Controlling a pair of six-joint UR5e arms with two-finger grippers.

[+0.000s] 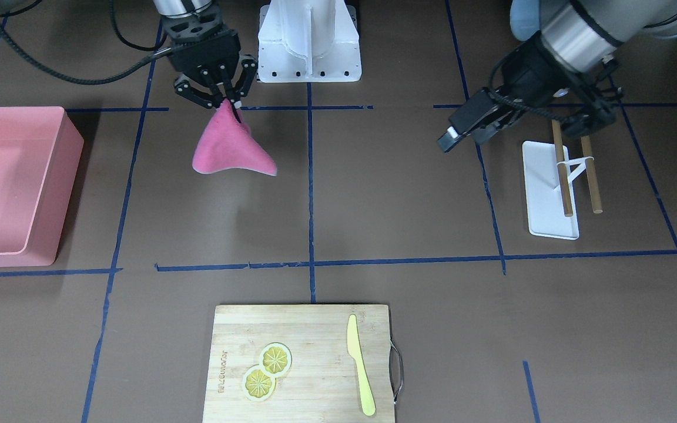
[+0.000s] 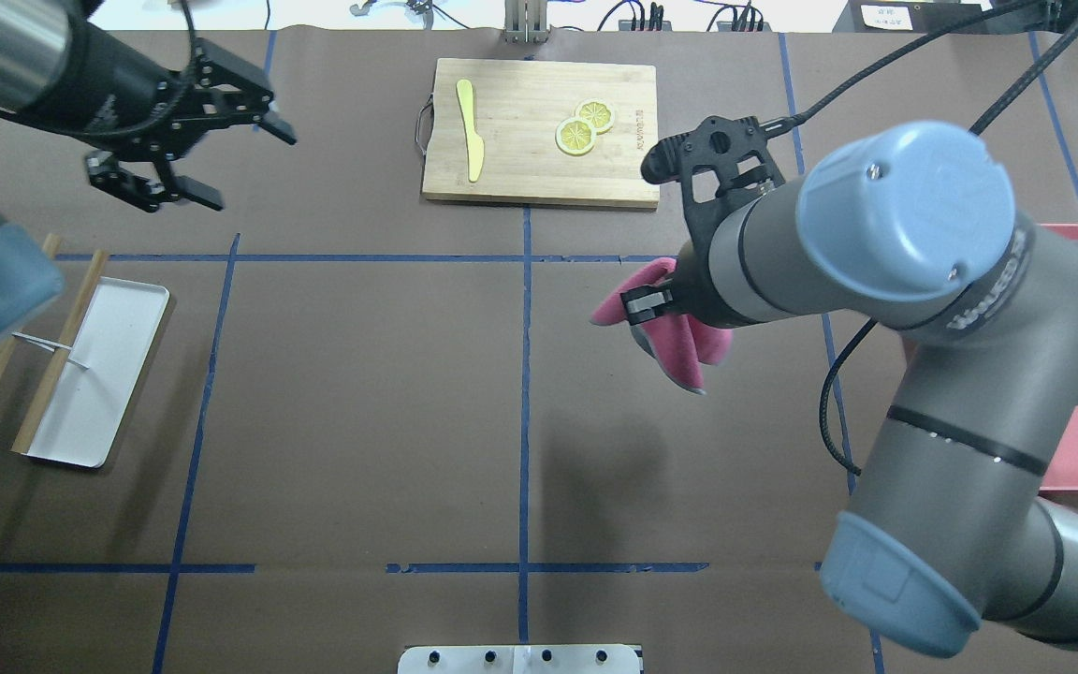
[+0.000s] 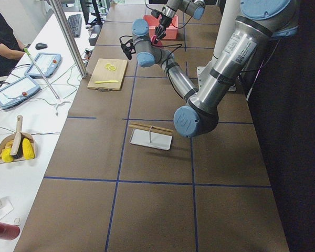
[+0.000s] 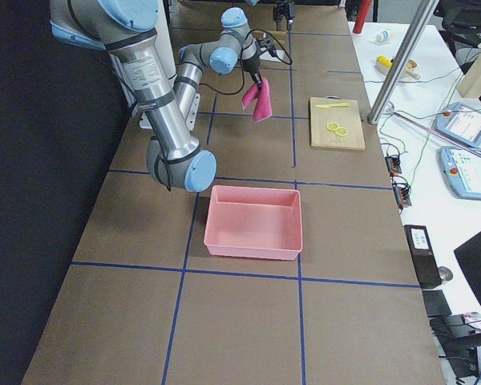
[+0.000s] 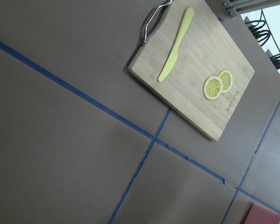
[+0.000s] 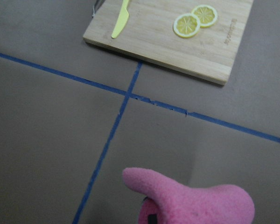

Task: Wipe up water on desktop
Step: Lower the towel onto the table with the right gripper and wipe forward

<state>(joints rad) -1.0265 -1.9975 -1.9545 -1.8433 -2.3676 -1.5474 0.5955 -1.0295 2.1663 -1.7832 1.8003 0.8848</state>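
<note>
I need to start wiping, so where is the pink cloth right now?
In the front-facing view the pink cloth hangs left of centre, pinched in the right gripper above the desktop, between the pink bin and the middle tape line.

The right arm [image 2: 951, 374] and left arm [image 1: 585, 29] are grey tubes with pale blue joint caps and polished metal bands by the wrists. White lettering runs along the right elbow, and one cap has a small screw. A black ribbed cable [image 1: 89, 79] trails to the right gripper [image 1: 228, 106]. It and the left gripper [image 2: 254, 171] are black with linked fingers. The white base [image 1: 309, 41] has a row of dark bolt holes.
</note>
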